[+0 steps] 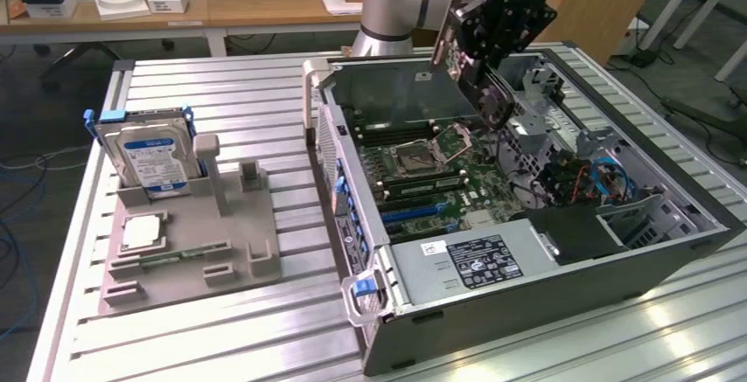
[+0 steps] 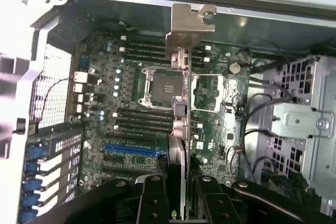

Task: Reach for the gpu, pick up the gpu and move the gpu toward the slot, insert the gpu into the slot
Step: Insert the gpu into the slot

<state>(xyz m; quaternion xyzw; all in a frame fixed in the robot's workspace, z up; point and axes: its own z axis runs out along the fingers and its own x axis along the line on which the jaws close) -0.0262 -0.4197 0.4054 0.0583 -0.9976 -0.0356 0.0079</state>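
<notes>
Clamping the gpu [image 2: 181, 103] between its fingers [image 2: 153, 198], the gripper [image 2: 177, 190] holds the card edge-on, with the pale metal bracket [image 2: 186, 24] at the far end. The exterior view has the gpu [image 1: 491, 102] tilted and hanging above the open computer case [image 1: 526, 303], over the motherboard [image 2: 131, 124] and apart from it.

As I judge it, the pickup is done and the carry toward the slot is the step in hand; nothing is seated yet. Insertion calls for the card's edge to be squared and level over a slot (a blue slot [image 2: 134, 150] lies just beside the card in the wrist view), with the bracket towards the case wall.

The blue label on the hard drive [image 1: 152, 159], standing in the grey holder [image 1: 233, 242], and the black sticker [image 1: 477, 262] inside the case both carry print, none of it legible.
</notes>
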